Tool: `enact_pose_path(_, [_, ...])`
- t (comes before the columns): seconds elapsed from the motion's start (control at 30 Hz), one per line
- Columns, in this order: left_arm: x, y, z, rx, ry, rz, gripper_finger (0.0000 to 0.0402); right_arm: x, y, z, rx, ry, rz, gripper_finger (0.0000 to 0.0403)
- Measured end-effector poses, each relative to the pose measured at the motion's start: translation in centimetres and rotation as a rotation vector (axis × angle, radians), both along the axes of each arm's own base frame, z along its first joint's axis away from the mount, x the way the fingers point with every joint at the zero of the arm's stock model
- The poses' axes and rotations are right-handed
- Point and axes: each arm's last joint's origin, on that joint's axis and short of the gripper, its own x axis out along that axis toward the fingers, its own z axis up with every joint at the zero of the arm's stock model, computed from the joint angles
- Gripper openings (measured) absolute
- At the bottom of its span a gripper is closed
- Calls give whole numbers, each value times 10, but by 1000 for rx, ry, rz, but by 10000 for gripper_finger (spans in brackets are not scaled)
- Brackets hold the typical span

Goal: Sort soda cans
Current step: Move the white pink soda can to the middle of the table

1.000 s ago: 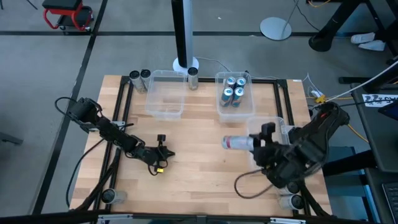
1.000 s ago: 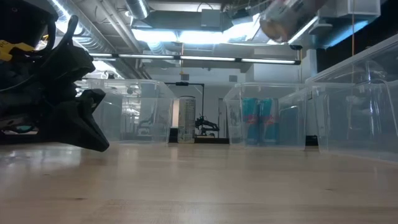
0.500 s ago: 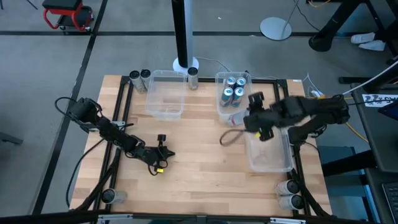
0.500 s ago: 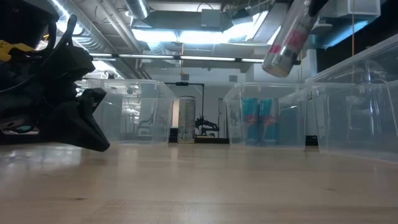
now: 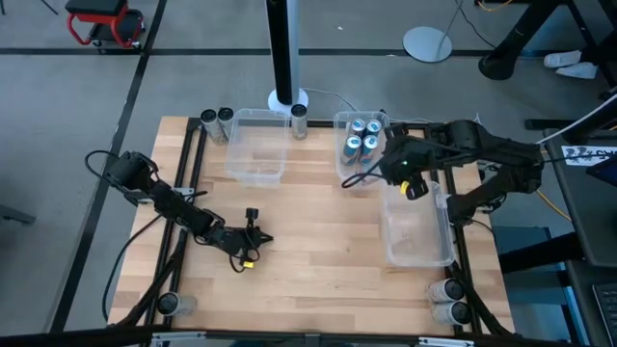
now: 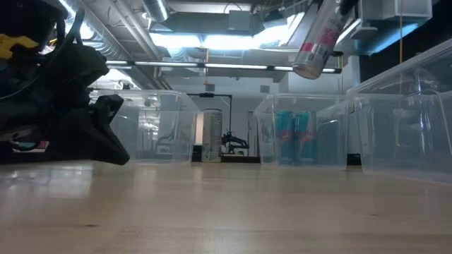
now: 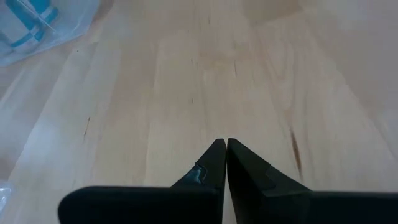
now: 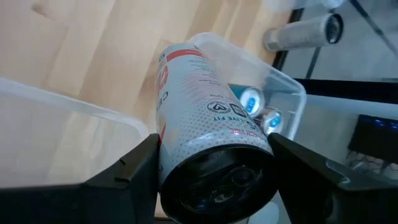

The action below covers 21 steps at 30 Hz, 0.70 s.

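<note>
Silver-and-red soda can (image 8: 208,134) in right hand (image 8: 214,168) — above blue-can bin (image 5: 359,178).

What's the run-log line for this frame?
right gripper: shut on silver-and-red can, raised near bin of blue cans | left gripper: shut, empty, idle over table

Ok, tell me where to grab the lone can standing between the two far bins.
Grip the lone can around its round side wall, about mid-height, coming from the table's near side. It stands upright, the left bin sits close beside it and the pole base is behind, so the front looks freest.
</note>
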Motion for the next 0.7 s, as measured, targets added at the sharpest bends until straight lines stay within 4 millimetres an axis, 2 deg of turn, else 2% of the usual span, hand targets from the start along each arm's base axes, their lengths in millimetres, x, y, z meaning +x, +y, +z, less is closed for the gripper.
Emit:
enact_pose_path(0.17, [0,0,0,-26,-1,16,8,20,23,-12,32,34,72,245])
enact_pose_path(0.33, [0,0,0,-45,-2,30,8,58,55,-33,23,17,188,245])
enact_pose_path(0.5, [-1,0,-1,-58,1,38,8,104,83,-73,-4,68,315,245])
enact_pose_path(0.7, [-1,0,-1,-86,-1,58,8,141,88,-119,-25,171,374,245])
